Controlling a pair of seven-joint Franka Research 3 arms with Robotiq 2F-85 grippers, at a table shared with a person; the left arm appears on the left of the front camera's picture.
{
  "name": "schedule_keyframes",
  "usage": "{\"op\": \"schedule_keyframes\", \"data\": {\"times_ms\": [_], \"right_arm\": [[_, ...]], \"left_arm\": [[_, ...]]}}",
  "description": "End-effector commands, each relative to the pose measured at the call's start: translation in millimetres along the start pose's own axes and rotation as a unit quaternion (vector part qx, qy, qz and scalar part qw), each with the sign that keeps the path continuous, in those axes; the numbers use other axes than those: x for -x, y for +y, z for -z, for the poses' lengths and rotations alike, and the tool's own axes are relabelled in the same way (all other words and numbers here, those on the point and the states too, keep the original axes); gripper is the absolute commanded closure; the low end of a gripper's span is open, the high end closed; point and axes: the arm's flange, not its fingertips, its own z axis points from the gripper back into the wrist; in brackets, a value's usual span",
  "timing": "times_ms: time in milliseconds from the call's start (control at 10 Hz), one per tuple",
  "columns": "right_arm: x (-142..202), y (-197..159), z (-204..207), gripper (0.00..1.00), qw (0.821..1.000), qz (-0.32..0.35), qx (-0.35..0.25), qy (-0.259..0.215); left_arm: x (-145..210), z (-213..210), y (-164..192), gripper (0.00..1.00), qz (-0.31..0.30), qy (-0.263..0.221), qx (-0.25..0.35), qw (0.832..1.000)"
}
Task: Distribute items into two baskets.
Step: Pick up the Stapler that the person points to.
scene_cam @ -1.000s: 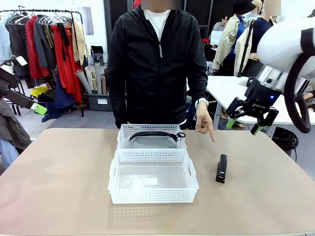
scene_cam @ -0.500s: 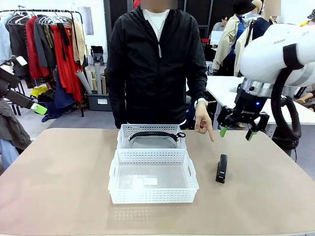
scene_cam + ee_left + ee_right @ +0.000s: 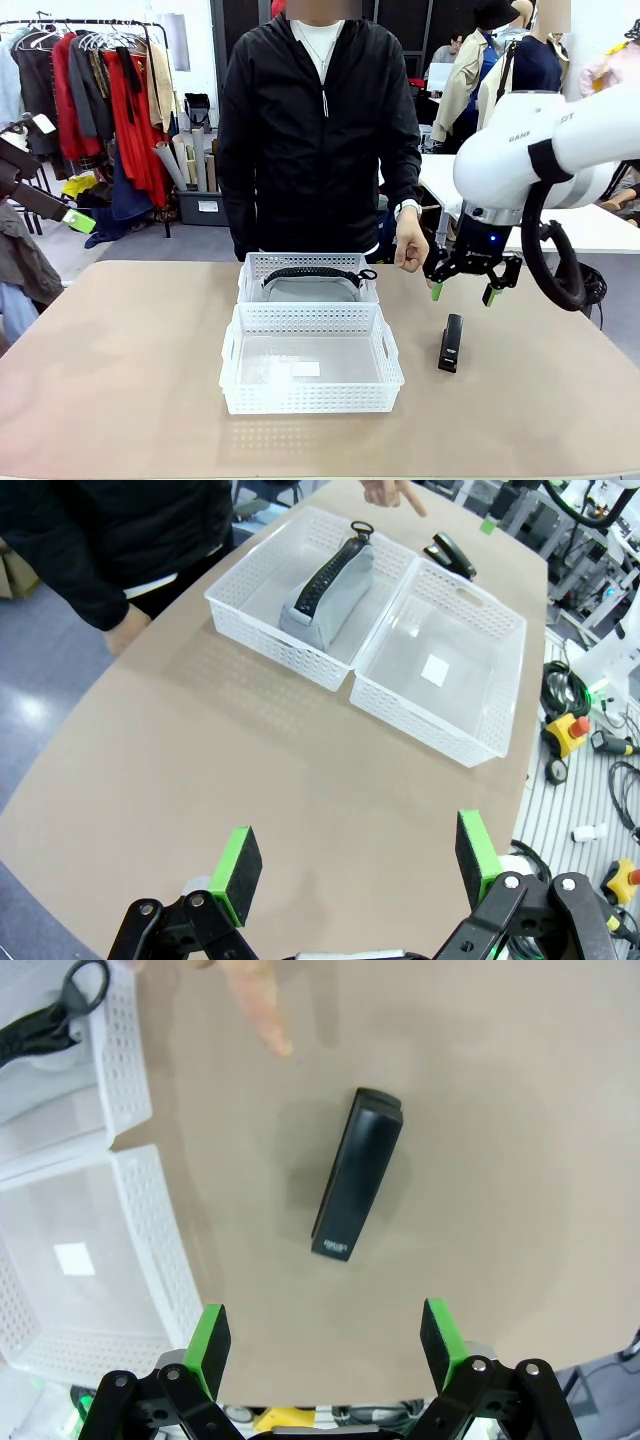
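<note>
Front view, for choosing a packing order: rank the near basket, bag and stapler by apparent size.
1. near basket
2. bag, partly hidden in the far basket
3. stapler, clearly smallest

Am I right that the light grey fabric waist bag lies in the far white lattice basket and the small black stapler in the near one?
Not quite: the black stapler lies on the table beside the near white basket, as the front view shows.

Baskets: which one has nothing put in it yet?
The basket nearer the robot: only its small white label shows inside. The far basket, by the person, holds the grey waist bag.
</note>
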Motion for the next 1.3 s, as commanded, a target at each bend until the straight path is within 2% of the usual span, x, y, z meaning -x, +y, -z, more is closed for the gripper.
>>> {"op": "schedule_keyframes", "data": {"times_ms": [0, 600, 1200], "right_arm": [[-7, 5, 20, 0.0, 0.999, 0.031, 0.02, -0.019], [-17, -1, 82, 0.0, 0.997, 0.057, 0.034, -0.029], [-24, -6, 113, 0.0, 0.996, 0.07, 0.039, -0.039]], "left_arm": [[-1, -2, 1, 0.0, 0.0, -0.001, -0.001, 1.0], [-1, -2, 1, 0.0, 0.0, -0.001, -0.001, 1.0], [-1, -2, 1, 0.0, 0.0, -0.001, -0.001, 1.0]]}}
